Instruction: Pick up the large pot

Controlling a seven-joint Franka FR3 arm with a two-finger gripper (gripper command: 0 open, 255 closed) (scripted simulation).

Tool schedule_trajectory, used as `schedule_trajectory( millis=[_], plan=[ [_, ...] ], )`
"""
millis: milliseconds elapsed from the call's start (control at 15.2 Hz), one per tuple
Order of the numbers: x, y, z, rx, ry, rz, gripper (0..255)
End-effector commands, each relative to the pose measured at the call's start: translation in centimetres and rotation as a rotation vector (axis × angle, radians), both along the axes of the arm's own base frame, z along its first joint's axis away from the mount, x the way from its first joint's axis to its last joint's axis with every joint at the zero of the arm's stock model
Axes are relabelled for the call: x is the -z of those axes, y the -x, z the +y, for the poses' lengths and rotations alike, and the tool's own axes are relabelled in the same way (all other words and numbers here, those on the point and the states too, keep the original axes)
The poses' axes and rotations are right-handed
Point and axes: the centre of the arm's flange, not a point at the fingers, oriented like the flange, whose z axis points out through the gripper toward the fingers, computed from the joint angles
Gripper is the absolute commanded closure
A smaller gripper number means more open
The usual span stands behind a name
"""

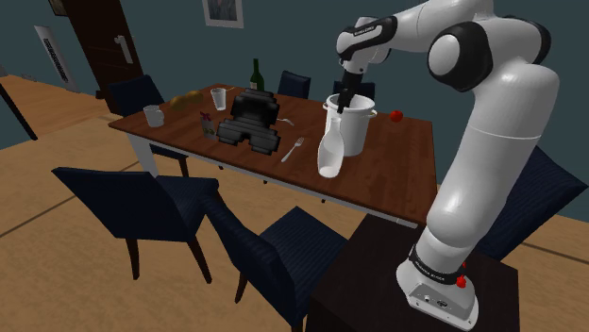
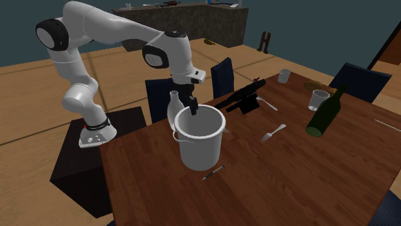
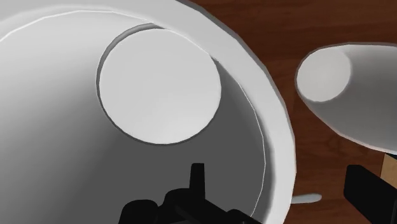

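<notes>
A white vase (image 1: 329,151) is standing by the tabletop's (image 1: 382,177) near edge, a fork (image 1: 293,149) is lying just beside it, a black rack (image 1: 250,120) is sitting mid-table, a green bottle (image 1: 256,75) is standing at the far edge, and a mug (image 1: 153,116) is sitting near the corner.

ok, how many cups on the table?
2. A mug at the far corner of the table; a glass by the green bottle. Both exterior views agree, so likely none hidden.

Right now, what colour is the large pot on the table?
The large pot is plain white inside and out, best seen in the second exterior view.
</notes>
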Motion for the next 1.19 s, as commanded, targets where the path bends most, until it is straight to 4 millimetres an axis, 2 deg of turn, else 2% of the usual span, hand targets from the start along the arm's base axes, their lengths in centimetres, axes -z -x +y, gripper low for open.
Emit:
schedule_trajectory(
  millis=[0, 264, 330, 924, 1122],
  plan=[
    [1.1, 0.0, 0.0, 0.0, 0.0, -0.001, 0],
    [2.5, 0.0, 0.0, 0.0, 0.0, -0.001, 0],
    [2.4, -0.1, 0.0, 0.0, 0.0, -0.001, 255],
    [2.5, 0.0, 0.0, 0.0, 0.0, -0.001, 255],
    [0.9, 0.0, 0.0, 0.0, 0.0, -0.001, 255]
  ],
)
